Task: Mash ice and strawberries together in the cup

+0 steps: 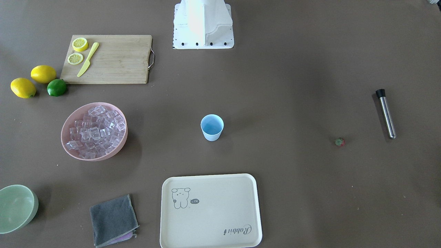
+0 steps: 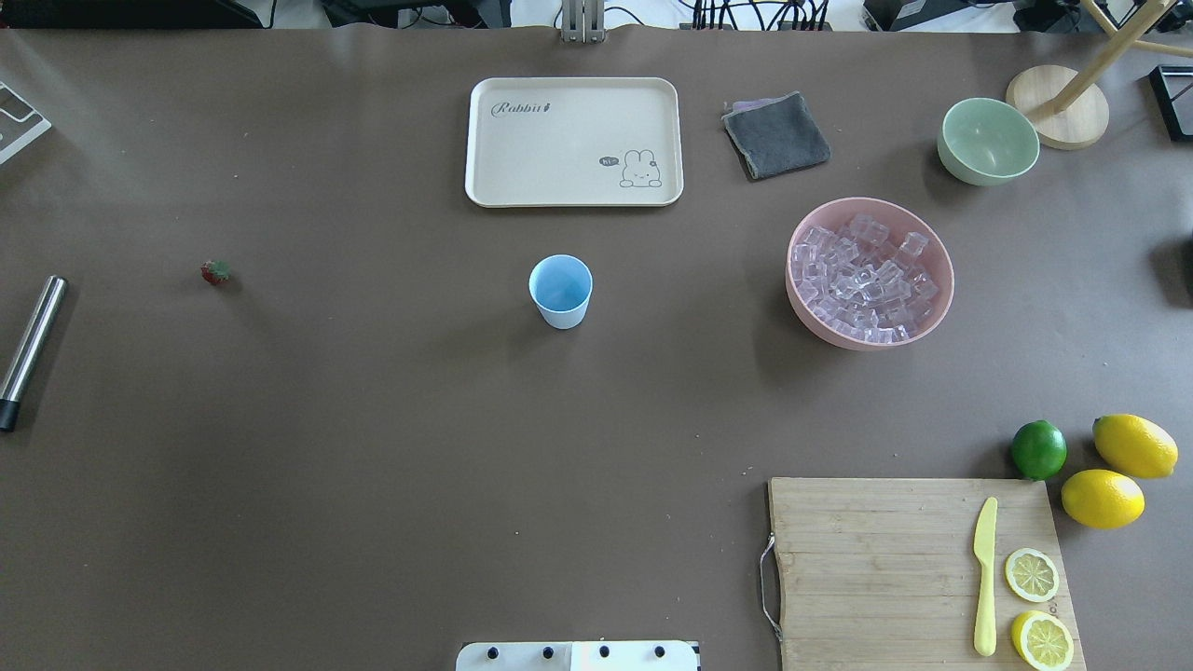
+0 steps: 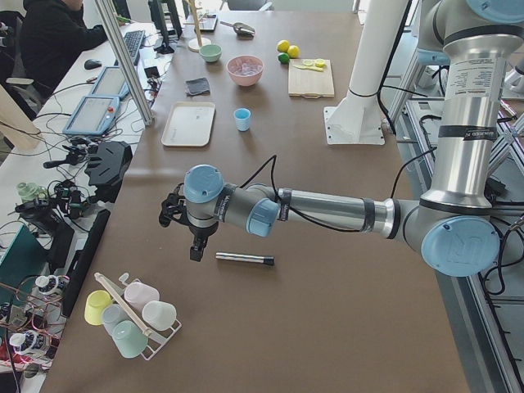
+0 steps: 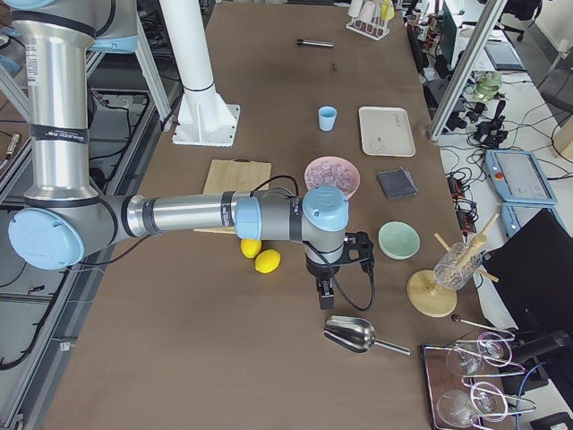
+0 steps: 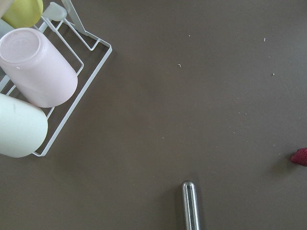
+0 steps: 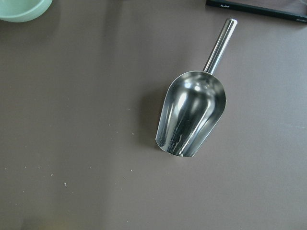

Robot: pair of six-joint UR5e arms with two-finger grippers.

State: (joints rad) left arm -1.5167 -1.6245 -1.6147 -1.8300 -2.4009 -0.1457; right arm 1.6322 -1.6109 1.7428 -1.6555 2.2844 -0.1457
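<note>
The cup (image 1: 212, 127) is recorded upright near the middle of the surface (image 1: 293, 69), its blue inside showing. The strawberry (image 1: 339, 142) is noted lying alone toward the surface's end on the robot's left, well apart from the cup. The ice (image 1: 94, 132) is heaped in a pink bowl (image 1: 103, 157) toward the opposite end. A cream tray (image 1: 220, 196) is set at the operators' edge, in line with the cup. A steel rod with a black tip (image 1: 386, 113) is found near the left end, beyond the strawberry. The left jaws are seen from the side only, hanging just beside the rod's steel end, between it and a wire rack of cups (image 3: 135, 315); whether they are apart or together cannot be told. The right jaws hang over the right end, near a metal scoop (image 4: 358, 336) and two lemons (image 4: 267, 261); their state likewise cannot be told.
</note>
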